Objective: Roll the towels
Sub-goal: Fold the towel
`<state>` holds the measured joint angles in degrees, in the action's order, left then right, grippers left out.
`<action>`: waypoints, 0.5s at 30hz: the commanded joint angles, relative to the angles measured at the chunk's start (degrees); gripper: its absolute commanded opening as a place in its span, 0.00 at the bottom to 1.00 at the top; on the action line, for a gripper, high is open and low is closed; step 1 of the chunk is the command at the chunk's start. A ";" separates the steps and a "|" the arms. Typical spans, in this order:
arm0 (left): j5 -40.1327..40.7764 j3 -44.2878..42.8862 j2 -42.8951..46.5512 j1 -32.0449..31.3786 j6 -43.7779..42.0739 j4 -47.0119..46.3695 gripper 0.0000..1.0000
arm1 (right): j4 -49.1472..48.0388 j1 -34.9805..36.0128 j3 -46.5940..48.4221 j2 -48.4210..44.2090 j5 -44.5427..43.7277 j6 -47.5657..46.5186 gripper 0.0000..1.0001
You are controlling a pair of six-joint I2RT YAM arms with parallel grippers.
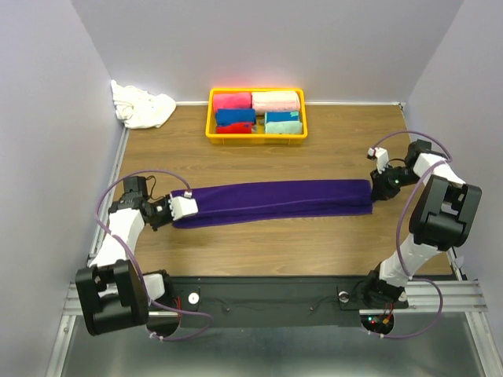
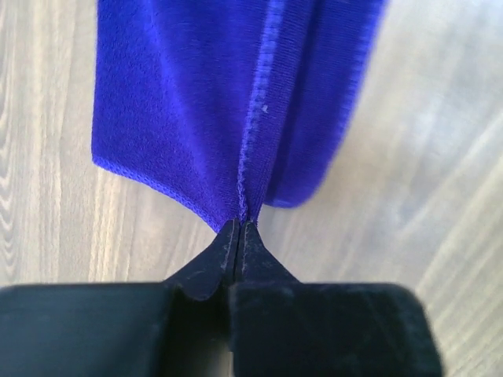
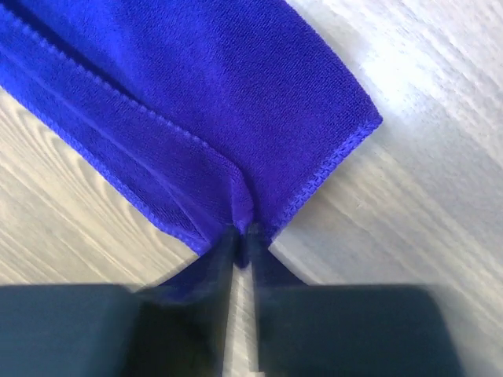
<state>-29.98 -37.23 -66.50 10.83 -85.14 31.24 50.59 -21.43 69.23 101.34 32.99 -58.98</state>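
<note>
Up top, the purple towel (image 1: 275, 203) lies folded into a long narrow band across the middle of the desk (image 1: 314, 243), running from near the left edge toward the right edge. The left hand (image 1: 189, 207) has its left end and the right hand (image 1: 379, 187) its right end, probably to keep the band taut and straight for rolling. The white towel (image 1: 141, 106) sits crumpled in the far left corner. The yellow basket (image 1: 211, 118) of rolled towels (image 1: 259, 110) stands by the far edge, well apart. Bare wood lies open on the near and far sides of the band, so there is room to roll.

Left wrist view: the left hand (image 2: 238, 228) is pinched tight on the hem, and the cloth (image 2: 181, 102) puckers into its tips.

Right wrist view: the right hand (image 3: 242, 232) stands narrow, its tips nipping the folded end. A sliver of gap shows lower down, and the picture is blurred.
</note>
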 commanded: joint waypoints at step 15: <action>-4.73 -4.94 5.08 -0.63 3.47 6.99 0.39 | 5.84 -1.60 11.36 0.34 3.40 2.02 0.53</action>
<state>-29.39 -36.05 -59.42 10.33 -87.42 37.82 53.17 -25.28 76.49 100.05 33.47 -58.98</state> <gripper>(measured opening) 0.403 0.553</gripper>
